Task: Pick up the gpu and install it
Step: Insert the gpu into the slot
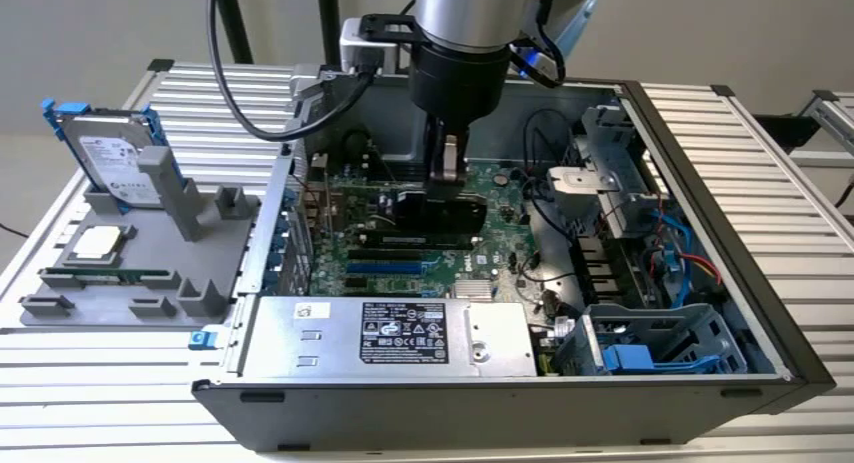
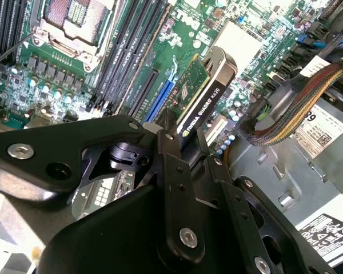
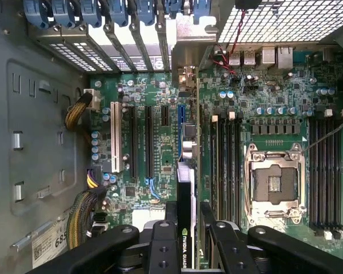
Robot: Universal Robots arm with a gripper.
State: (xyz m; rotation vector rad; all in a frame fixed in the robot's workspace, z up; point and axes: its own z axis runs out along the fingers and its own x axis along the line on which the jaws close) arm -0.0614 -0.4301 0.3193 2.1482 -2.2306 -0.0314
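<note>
— Exterior view: where's the graphics card?
— Inside the case, clamped on edge in the hand, to meet a slot.
— Second wrist view?
— Near the blue slot.
— First wrist view?
— In line with it.

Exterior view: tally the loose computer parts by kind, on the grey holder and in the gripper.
hard drive: 1
CPU: 1
memory stick: 1
gpu, in the gripper: 1
Total: 4
</note>
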